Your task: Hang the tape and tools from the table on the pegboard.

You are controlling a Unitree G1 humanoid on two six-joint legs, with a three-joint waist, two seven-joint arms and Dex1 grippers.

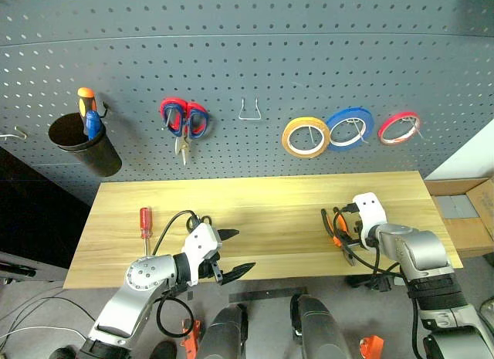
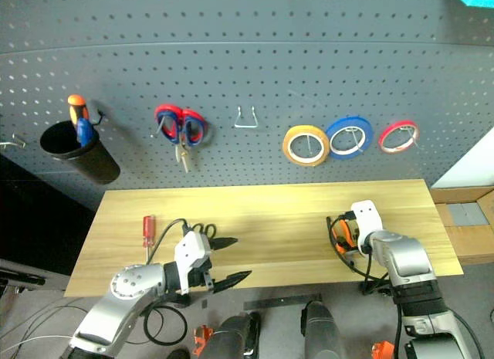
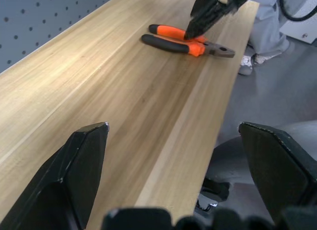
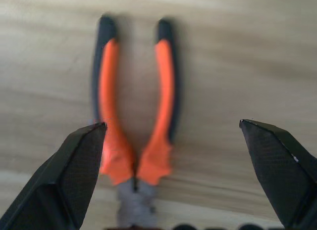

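Reaching in low over the desk's (image 1: 255,212) near edge, the left arm lay bent across the front, its pincer (image 1: 234,252) pointing toward the right with both black fingers spread wide and nothing between them. Just behind its wrist, the black-handled scissors (image 1: 202,219) lay on the wood, partly hidden by the arm and its cable. Farther left, the red-handled screwdriver (image 1: 144,226) lay on the desk, its shaft reaching right up to the arm.

On the pegboard (image 1: 247,58) behind, from the left, a black cup (image 1: 85,145) held an orange-and-blue screwdriver (image 1: 89,112); next hung red-and-blue-handled scissors (image 1: 184,121), then a bare wire hook (image 1: 248,111). Past that hung the yellow-tan tape (image 1: 306,137), with a blue ring (image 1: 350,128) overlapping its edge and a red ring (image 1: 399,128) just beside the blue one.

At the right end of the desk, the right arm bent down steeply from the front edge, its pincer (image 4: 173,165) aimed at the wood. The wrist view showed its fingers standing wide apart, gripping nothing, with the pliers (image 4: 134,116) lying flat on the desk between them, orange-and-black handles pointing away and the grey steel nose nearest the pincer. From the head view the arm's white wrist housing covered part of the pliers.
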